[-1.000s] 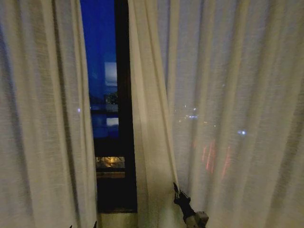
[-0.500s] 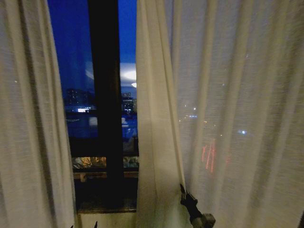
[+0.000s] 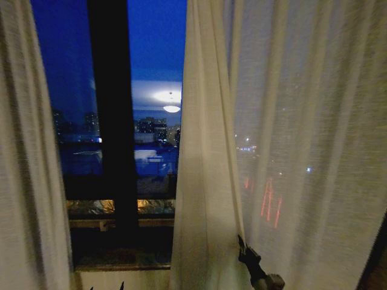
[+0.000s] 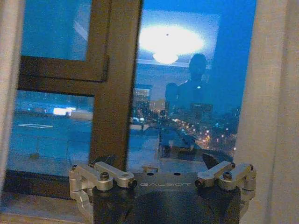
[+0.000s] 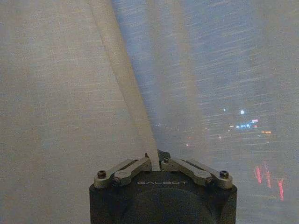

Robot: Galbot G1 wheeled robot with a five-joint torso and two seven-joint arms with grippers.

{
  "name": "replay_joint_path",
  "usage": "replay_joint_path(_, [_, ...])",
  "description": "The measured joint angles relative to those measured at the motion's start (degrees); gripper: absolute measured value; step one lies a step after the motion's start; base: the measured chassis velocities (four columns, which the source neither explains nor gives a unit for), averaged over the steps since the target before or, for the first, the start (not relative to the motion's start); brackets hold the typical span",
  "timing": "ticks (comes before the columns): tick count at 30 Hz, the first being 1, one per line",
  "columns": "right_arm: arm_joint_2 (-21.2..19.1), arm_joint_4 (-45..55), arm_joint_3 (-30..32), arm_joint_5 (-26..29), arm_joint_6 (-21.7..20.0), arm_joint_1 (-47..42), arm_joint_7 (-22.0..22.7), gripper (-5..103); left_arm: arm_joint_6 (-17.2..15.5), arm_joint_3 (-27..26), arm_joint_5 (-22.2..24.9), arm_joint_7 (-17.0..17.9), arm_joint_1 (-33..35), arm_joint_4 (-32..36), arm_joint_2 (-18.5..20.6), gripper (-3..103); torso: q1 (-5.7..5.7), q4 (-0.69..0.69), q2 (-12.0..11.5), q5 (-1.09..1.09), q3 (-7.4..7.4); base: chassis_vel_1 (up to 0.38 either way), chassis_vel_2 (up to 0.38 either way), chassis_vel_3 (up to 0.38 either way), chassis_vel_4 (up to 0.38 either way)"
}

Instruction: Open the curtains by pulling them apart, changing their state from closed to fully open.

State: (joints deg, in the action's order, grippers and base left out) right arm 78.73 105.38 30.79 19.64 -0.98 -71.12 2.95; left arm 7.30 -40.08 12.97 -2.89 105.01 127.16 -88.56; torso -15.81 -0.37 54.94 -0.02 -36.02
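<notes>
The curtains hang parted. The left panel is at the head view's left edge and the right panel covers the right half. Between them shows a dark window frame with night sky behind it. My right gripper is low down, shut on the right panel's inner edge. In the right wrist view a fold of that fabric runs into the closed right gripper. My left gripper is open with nothing between its fingers. It faces the window frame in the gap, and curtain fabric hangs beside it.
A window sill runs below the glass in the gap, with a pale wall under it. A ceiling lamp is reflected in the pane. City lights glow through the right panel.
The gap between the panels has widened. The right gripper and its curtain edge have shifted right, the left panel and window frame now sit further left in the picture, and the camera has moved too.
</notes>
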Motion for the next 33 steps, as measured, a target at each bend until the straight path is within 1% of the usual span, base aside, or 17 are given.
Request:
replay_joint_path(6, [0.0,0.1,0.5,0.0,0.1,-0.5,-0.1,0,0.0,0.0,0.0,0.0,0.1,0.0,0.1,100,0.00,0.00,0.0,0.01,0.00,-0.236,-0.277,0.236,0.273])
replay_joint_path(17, [0.0,0.3,3.0,-1.2,1.8,-3.1,-0.6,0,0.0,-0.1,0.2,0.0,0.3,0.3,0.2,100,0.00,-0.01,0.0,0.01,0.00,-0.257,-0.253,0.259,0.259])
replay_joint_path(19, [0.0,1.1,4.2,-1.2,2.2,-4.3,-1.2,0,0.0,0.1,0.2,0.0,0.2,0.3,0.2,100,0.00,-0.01,0.0,0.00,0.00,-0.251,-0.254,0.254,0.247])
replay_joint_path(27, [0.0,4.7,4.8,-1.7,2.8,-7.4,-3.7,0,0.0,0.1,0.3,0.0,0.0,0.2,0.2,100,0.00,-0.01,0.0,0.00,0.00,-0.255,-0.258,0.259,0.255])
replay_joint_path(33, [0.0,5.3,4.8,-2.7,3.4,-8.1,-4.2,0,-0.1,0.0,1.0,0.0,0.0,0.1,0.3,100,0.01,-0.01,0.0,0.01,0.00,-0.246,-0.259,0.222,0.243])
